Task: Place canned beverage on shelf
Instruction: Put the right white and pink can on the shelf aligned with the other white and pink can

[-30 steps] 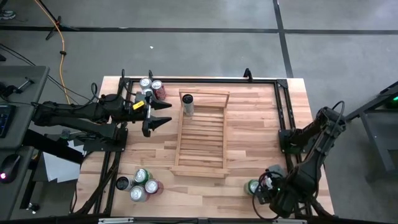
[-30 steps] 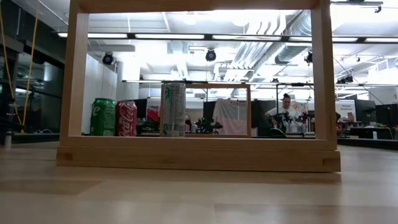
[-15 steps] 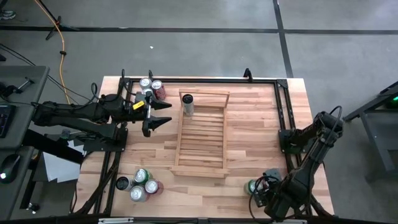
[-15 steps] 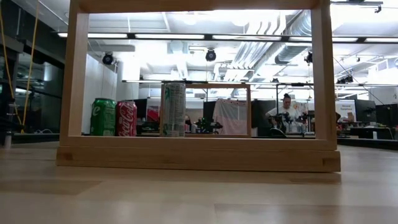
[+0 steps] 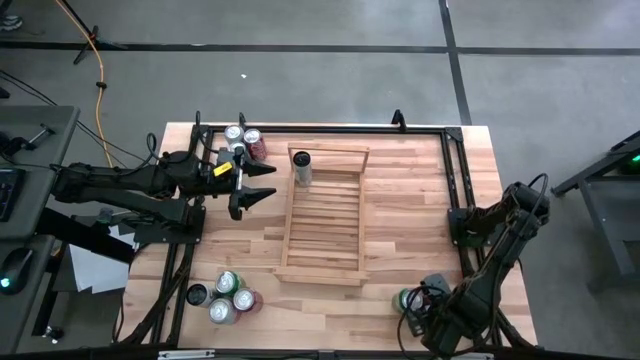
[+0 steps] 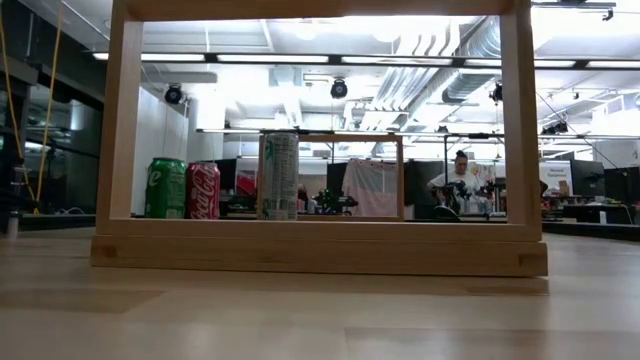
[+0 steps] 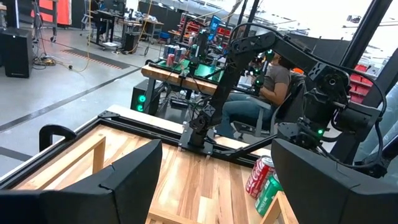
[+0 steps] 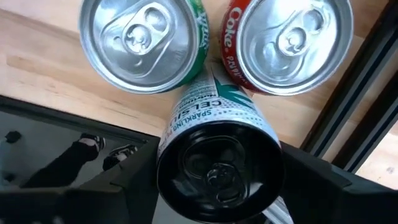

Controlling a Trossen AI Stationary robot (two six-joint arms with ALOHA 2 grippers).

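Right gripper point(image 5: 420, 308) hangs at the near right corner of the table point(image 5: 410, 200), directly over a slim can point(image 8: 217, 143). That can is a tall white cylinder with printed lettering and a glossy black lid, and whether the gripper has clamped it cannot be told. Left gripper point(image 5: 262, 183) waits near the far left corner, its angular black jaws spread wide and empty.

The table is a broad top of pale wood planks with a black metal frame around it. At its middle lies the shelf point(image 5: 322, 215), a rectangular light-wood rack of parallel slats with raised side rails and end bars. One tall pale can point(image 5: 301, 168) stands upright at the shelf's far end.

Just beside the slim can stand two rounder cans with bright silver lids and pull tabs, a green can point(image 8: 144, 43) and a red can point(image 8: 289, 43), both upright on the planks.
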